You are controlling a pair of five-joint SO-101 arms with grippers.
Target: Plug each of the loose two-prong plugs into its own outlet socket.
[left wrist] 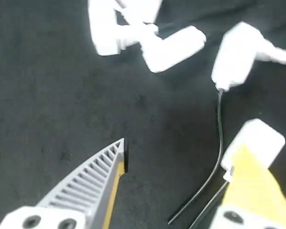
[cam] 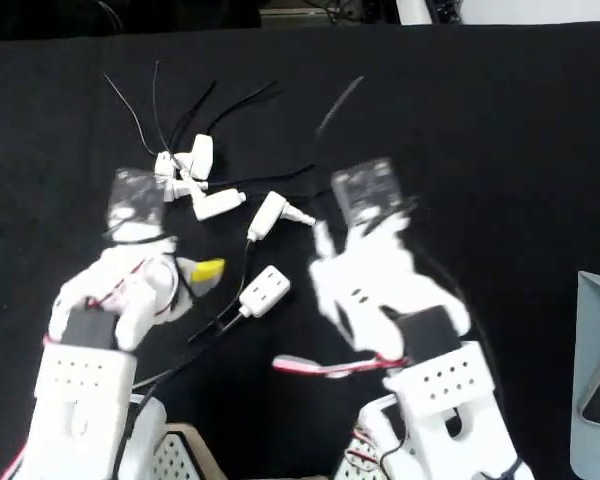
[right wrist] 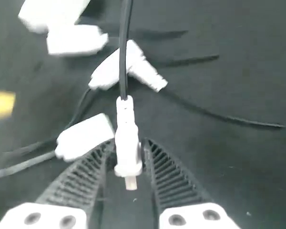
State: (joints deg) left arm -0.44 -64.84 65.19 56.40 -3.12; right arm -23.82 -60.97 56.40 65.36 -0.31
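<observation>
Right gripper clamps a white plastic two-prong plug just beside the white rectangular outlet socket, seemingly ready for insertion; left gripper gapes open there

grey tray: cut by edge | plug: prongs blurred

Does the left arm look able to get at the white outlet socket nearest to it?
Probably yes: the left gripper is open, and the outlet socket lies uncovered right beside its yellow finger.
</observation>
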